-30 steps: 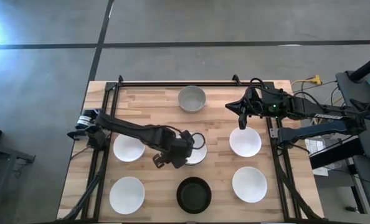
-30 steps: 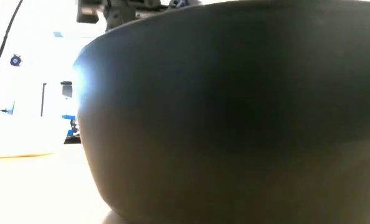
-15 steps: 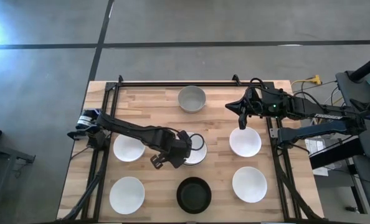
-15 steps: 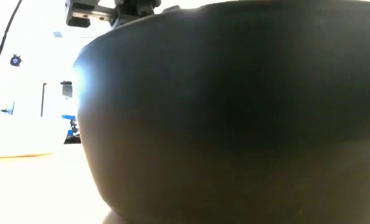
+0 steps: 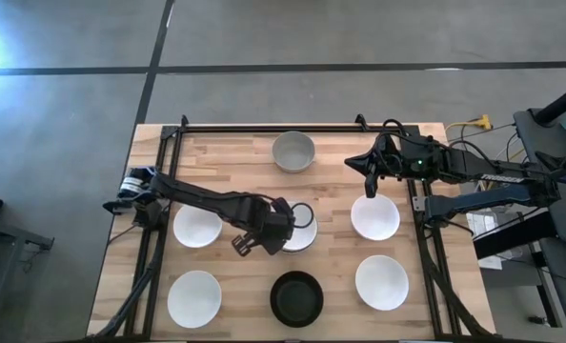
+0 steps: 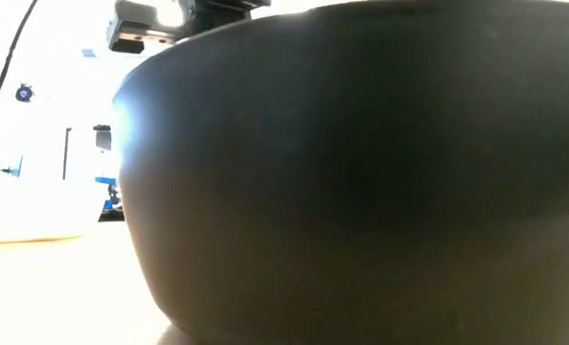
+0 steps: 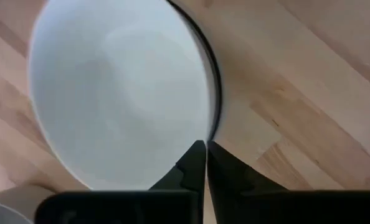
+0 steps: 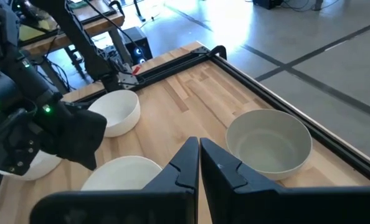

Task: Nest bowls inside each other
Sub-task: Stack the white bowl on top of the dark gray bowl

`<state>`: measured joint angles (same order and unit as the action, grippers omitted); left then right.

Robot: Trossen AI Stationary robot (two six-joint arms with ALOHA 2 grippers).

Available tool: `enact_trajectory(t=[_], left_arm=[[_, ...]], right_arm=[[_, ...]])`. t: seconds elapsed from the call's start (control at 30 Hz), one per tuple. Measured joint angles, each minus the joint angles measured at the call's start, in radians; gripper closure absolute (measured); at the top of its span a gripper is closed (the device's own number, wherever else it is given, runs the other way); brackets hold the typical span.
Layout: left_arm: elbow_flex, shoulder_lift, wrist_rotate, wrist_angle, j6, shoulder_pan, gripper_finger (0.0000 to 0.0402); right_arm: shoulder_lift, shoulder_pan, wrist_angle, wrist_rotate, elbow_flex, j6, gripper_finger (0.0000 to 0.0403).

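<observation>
Table (image 5: 235, 152): we saw a wooden top inside a black frame, with bowls spread across it.
Bowls: we counted a light grey bowl (image 5: 293, 151) at the far edge, four white bowls (image 5: 196, 227) along the two sides, a black bowl (image 5: 296, 297) at the near edge, and a centre stack (image 5: 302, 229), a white bowl sitting in a darker one whose rim showed around it.
Low view: the black bowl filled almost the whole picture, so we could judge little else from there.
Left arm: it reached in from the table's left edge and bent down over the centre stack.
Right arm: it waited above the table's right side, over the far white bowl there.
Left gripper (image 7: 205, 147): its fingers were pressed together at the white bowl's rim; they looked to pinch the rim, though we could not be certain anything lay between them.
Right gripper (image 8: 198, 146): fingers together, holding nothing.
Handling: we judged the bowls stiff, smooth and fairly light, likely slippery at a curved wall and breakable if dropped.
Where to grip: we judged the rim best, one finger inside and one outside, lifted level so the bowl would not swing.
</observation>
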<state>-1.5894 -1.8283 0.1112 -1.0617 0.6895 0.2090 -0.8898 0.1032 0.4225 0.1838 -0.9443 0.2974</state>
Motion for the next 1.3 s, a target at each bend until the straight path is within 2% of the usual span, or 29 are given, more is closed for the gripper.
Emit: enact_trajectory(t=[0.4,0.77,0.93,1.3], left_arm=[[0.058,0.0,-0.001,0.049,-0.002,-0.02,0.0402],[0.044,-0.003,-0.008,0.058,-0.002,-0.02,0.0402],[0.011,0.02,-0.124,0.14,0.0,-0.019,0.0401],[0.042,0.014,-0.184,0.163,0.003,-0.015,0.0401]], right_arm=[[0.0,0.0,0.0,0.0,0.0,-0.001,0.0394],[0.0,0.0,0.0,0.0,0.0,-0.002,0.0394],[0.0,0.0,0.0,0.0,0.0,-0.009,0.0394],[0.0,0.0,0.0,0.0,0.0,-0.01,0.0394]])
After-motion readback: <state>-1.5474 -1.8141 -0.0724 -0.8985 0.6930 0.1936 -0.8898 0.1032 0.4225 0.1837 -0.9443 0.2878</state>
